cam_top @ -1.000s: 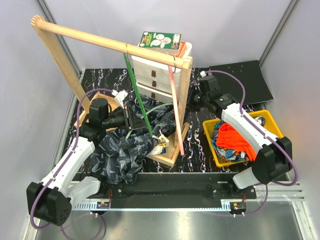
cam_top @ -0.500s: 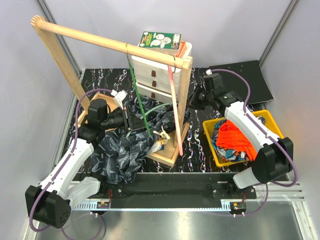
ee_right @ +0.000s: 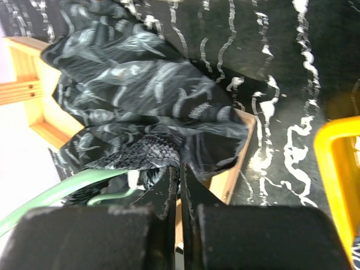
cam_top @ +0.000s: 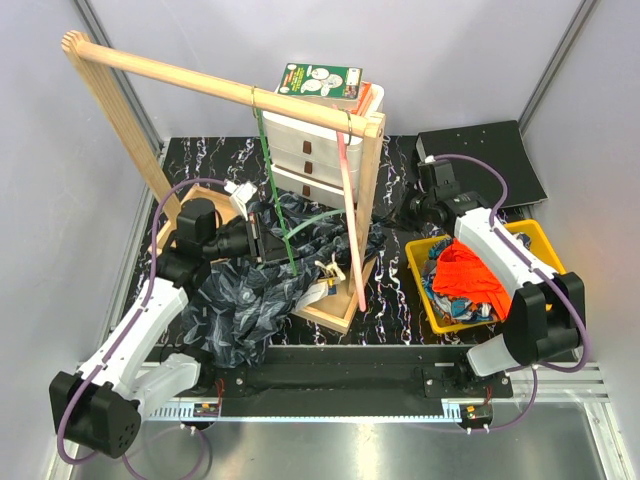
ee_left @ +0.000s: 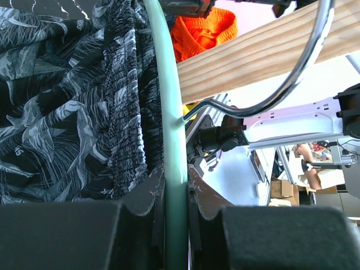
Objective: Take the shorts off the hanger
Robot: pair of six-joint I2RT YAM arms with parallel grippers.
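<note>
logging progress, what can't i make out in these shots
Left wrist view: where the dark shorts meet the green hanger, behind the left gripper.
Top view: what lies under the orange shorts in the bin.
Right wrist view: most of the hanger, past the left edge and behind the right gripper.

Overhead view was bright and even, light diffuse from above. Shadows on the worktop (cam_top: 400,300) lay soft and short, and the metal strip (cam_top: 330,450) at the near edge carried a dull sheen. Left wrist: left fingers (ee_left: 140,208) sat black, underexposed and blurred against the lens. The green hanger (ee_left: 171,112) between them was sharp. Background at right was blown near white, with a glint on the chrome hook (ee_left: 305,59). Right wrist: right fingers (ee_right: 163,197) were dark and soft, and the left margin was washed out. The dark shorts (ee_right: 146,95) were blurred by motion, the yellow bin (ee_right: 337,169) hazy at the frame edge.
</note>
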